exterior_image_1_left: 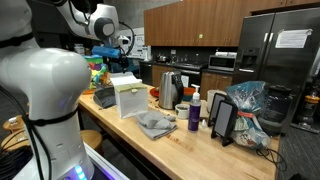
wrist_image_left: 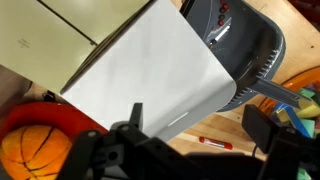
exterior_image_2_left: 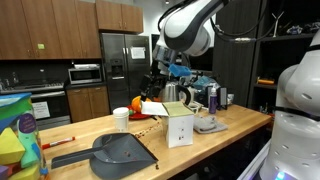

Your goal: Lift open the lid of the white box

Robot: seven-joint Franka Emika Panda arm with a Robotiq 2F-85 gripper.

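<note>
The white box [exterior_image_1_left: 131, 102] stands on the wooden counter, and it shows in both exterior views [exterior_image_2_left: 180, 129]. Its lid [exterior_image_2_left: 153, 107] is raised and sticks out sideways from the top edge. In the wrist view the white box [wrist_image_left: 150, 70] fills the middle, seen from above. My gripper [wrist_image_left: 200, 122] is open and empty, with one finger over the box's edge and the other over the counter. In both exterior views the gripper [exterior_image_1_left: 123, 47] [exterior_image_2_left: 160, 80] hangs above the box and is apart from it.
A grey dustpan [exterior_image_2_left: 120, 150] lies beside the box. Around it are a grey cloth [exterior_image_1_left: 155, 123], a purple bottle [exterior_image_1_left: 194, 115], a kettle [exterior_image_1_left: 168, 88], a white cup [exterior_image_2_left: 121, 118], an orange ball in a red bowl [wrist_image_left: 30, 150] and a red marker [wrist_image_left: 215, 143].
</note>
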